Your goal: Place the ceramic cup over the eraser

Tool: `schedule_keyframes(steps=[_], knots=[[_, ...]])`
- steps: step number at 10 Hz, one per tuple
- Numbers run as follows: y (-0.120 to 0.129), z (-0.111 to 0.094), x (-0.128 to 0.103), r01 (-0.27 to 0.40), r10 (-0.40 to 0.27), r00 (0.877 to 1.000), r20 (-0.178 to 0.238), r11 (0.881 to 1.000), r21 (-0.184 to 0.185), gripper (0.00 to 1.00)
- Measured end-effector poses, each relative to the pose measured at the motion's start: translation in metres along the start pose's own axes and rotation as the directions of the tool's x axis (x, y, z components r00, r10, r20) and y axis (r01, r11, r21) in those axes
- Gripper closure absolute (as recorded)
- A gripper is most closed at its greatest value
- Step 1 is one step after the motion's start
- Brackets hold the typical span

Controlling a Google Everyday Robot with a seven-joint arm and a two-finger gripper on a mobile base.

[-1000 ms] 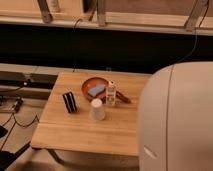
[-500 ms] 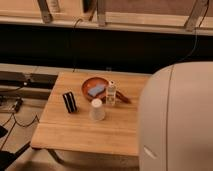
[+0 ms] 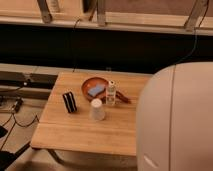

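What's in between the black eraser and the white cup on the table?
Nothing: the camera view shows only bare table between the eraser and the cup. They stand apart. The gripper is out of view.

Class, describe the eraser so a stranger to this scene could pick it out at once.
The gripper is out of view. On the wooden table, just left of the white ceramic cup, stands the eraser. It alone is a small black block with a pale stripe.
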Motion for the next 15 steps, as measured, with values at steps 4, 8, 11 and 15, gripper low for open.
schedule_keyframes(steps=[4,8,11,15], knots=[[-0.072,0.008,0.054,0.125,-0.123,0.992,-0.042,0.990,0.066,0.20],[-0.161,0.034,0.092,0.330,-0.328,0.944,-0.040,0.934,0.137,0.20],[-0.178,0.039,0.096,0.370,-0.368,0.929,-0.041,0.917,0.148,0.20],[-0.152,0.033,0.090,0.379,-0.377,0.925,-0.043,0.922,0.081,0.20]])
